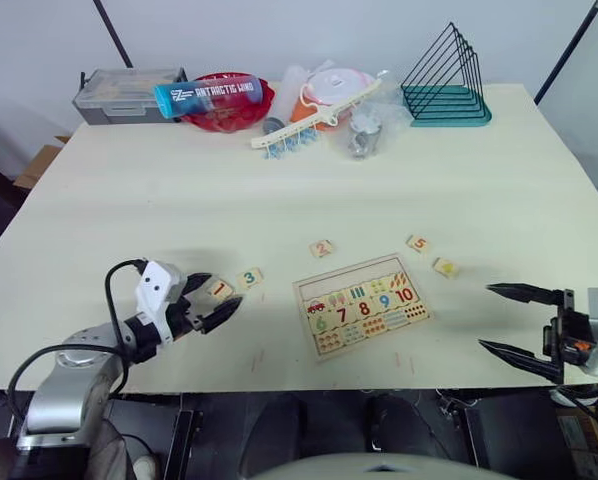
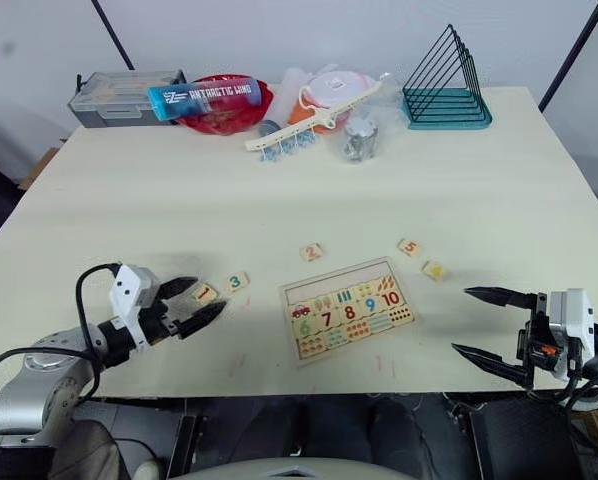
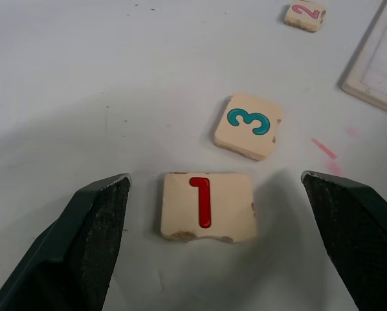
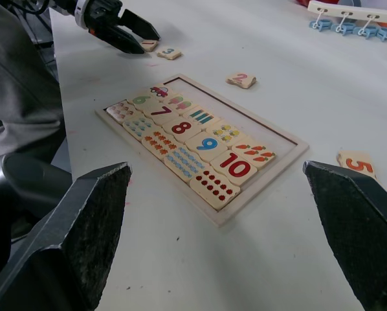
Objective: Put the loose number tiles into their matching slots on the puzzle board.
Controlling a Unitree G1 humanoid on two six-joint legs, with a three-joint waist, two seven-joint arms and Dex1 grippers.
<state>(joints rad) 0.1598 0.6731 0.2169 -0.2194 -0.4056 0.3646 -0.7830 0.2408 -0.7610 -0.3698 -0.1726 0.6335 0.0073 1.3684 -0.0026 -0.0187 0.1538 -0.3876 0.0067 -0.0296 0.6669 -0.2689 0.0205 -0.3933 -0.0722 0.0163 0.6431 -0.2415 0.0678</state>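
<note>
We see the puzzle board lying flat on the tabletop, near its front edge. Its top row of slots is bare wood, so we judge that none of the five tiles has been placed and the whole task is left.

From the board's centre, as the head views show it, the loose tiles are scattered thus: the 2 tile lies at about eleven o'clock, just beyond the board's far edge; the 5 tile at about one o'clock; a yellow-marked tile, presumably the 4, at about two o'clock. The 3 tile and the 1 tile lie at about nine o'clock, well apart from the board.

Our left gripper has its jaws spread wide on either side of the 1 tile, low over the tabletop; neither finger touches the tile. We take the step in hand to be grasping that tile first.

Our right gripper hangs at about three o'clock from the board, jaws wide and holding nothing.
</note>
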